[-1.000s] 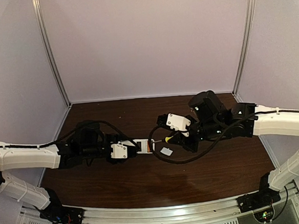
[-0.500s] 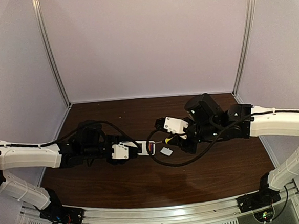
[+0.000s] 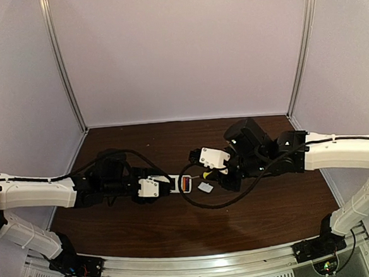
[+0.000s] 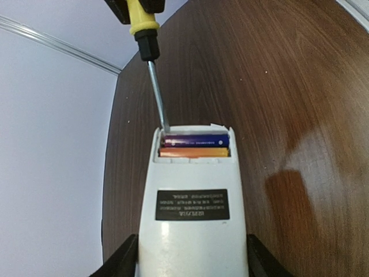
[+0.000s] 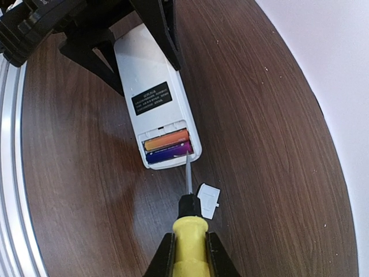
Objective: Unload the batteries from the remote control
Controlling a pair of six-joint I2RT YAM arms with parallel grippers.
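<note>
From above, the remote point(image 3: 179, 184) sits about mid-table point(image 3: 260, 222), well clear of all four edges, its left end between the fingers of the left gripper point(image 3: 169, 185). The right gripper point(image 3: 207, 173) reaches in from the right edge with a yellow-handled screwdriver point(image 3: 205, 174) aimed at the remote's free end. A small white lid point(image 3: 205, 188) lies on the wood just right of the remote, toward the near edge. In the left wrist view the gripper's two black fingers point(image 4: 122, 261) are closed against the remote's long sides, holding it. The open compartment at its far end shows the batteries point(image 4: 195, 146) side by side, blue-purple outermost and orange next to it, both still seated. The screwdriver's metal tip meets the compartment's end wall at one end of the blue-purple cell. In the right wrist view the fingers point(image 5: 166, 254) are clamped on the yellow handle, and the shaft runs forward to the remote's end by the purple cell. The lid lies just right of the shaft, apart from the remote.
</note>
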